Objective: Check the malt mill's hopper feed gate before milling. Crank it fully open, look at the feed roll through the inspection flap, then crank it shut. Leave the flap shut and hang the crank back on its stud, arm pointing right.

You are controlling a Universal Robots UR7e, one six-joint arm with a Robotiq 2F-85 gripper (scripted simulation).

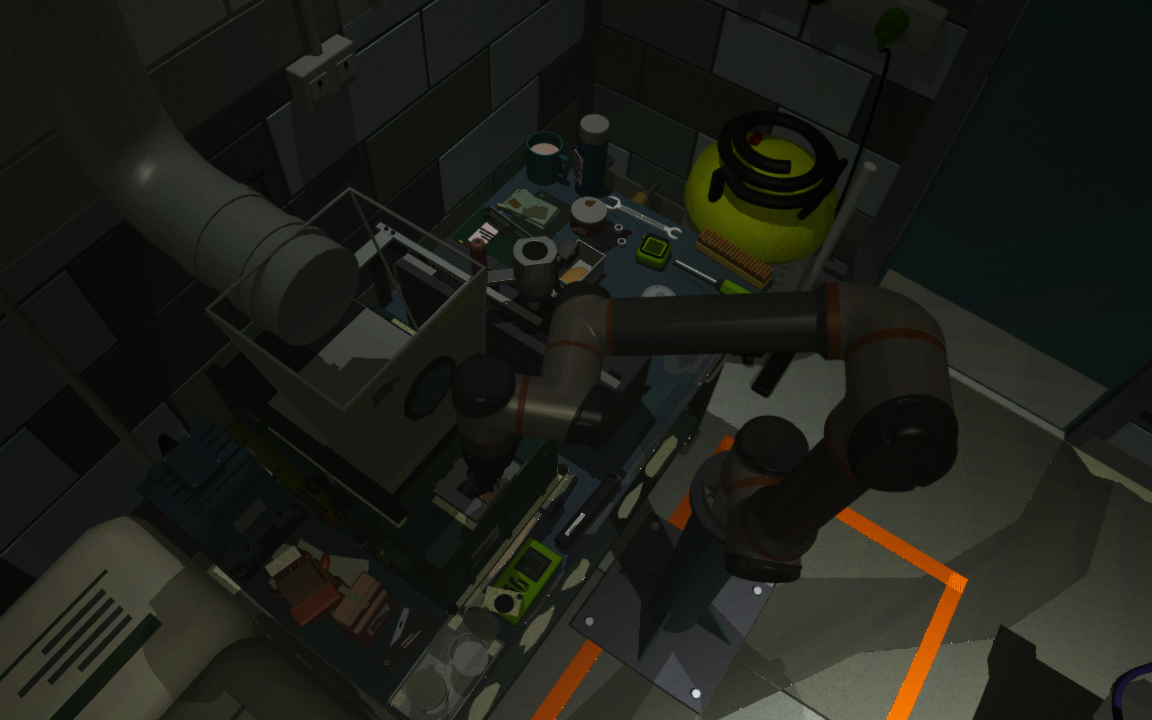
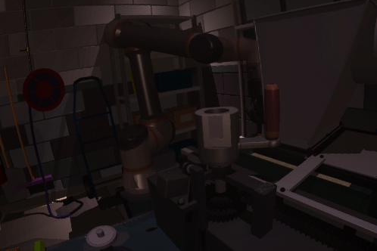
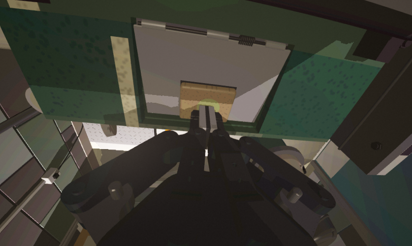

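Note:
The grey inspection flap (image 3: 210, 70) sits in the mill's green front panel, hinged along its top edge. A tan tab (image 3: 206, 99) is at its lower middle. My gripper (image 3: 206, 117) is right at that tab, closed and empty. The flap lies flush in its frame. The crank (image 2: 261, 140) sits on the mill's top. Its grey hub (image 2: 217, 134) is on the shaft. Its arm runs right to an upright red-brown handle (image 2: 271, 111). The hopper (image 1: 357, 336) rises above the flap, and my wrist is close in front of its front face.
The hopper's front wall stands close beside my wrist. A grey duct (image 1: 240, 242) enters the hopper from the left. Tools, a green meter (image 1: 522, 578) and small parts crowd the bench. A yellow vacuum (image 1: 755, 197) stands at the back.

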